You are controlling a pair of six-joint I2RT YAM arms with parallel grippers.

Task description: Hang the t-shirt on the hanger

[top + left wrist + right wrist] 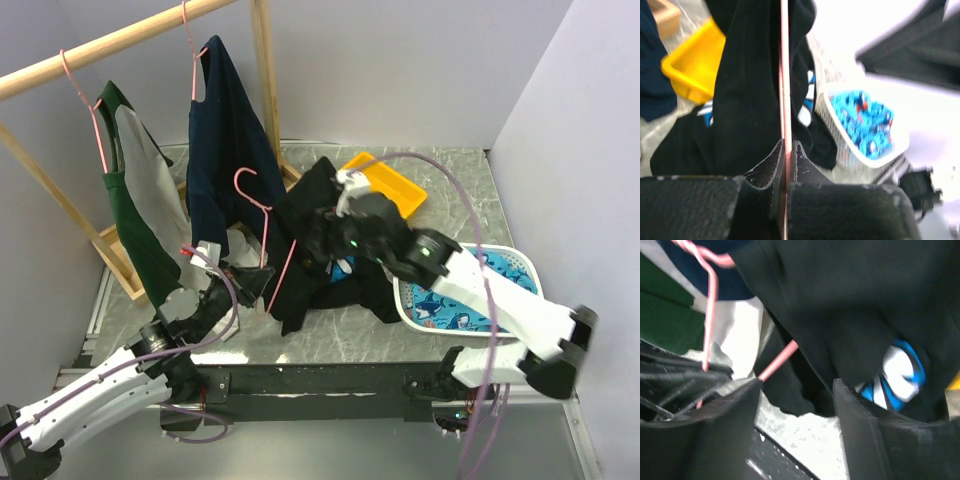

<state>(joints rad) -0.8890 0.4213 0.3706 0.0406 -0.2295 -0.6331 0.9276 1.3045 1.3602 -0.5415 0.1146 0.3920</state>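
The black t-shirt (322,205) hangs bunched in mid-table, partly draped over the pink wire hanger (264,215), whose hook points up and left. My left gripper (256,284) is shut on the hanger's lower wire (785,75), with the wire running straight up between its fingers (805,165) in front of the t-shirt (750,100). My right gripper (322,242) is against the shirt's middle, its jaws wide apart. In the right wrist view the t-shirt (840,305) hangs just above and between the open fingers (860,420). The hanger (781,360) shows to the left. A white and blue print shows on the fabric.
A wooden rail (120,40) at the back left carries a navy shirt (225,130) and a green-and-grey shirt (140,200) on pink hangers. A yellow tray (385,182) lies behind the t-shirt. A white basket with blue shark print (470,290) lies at the right.
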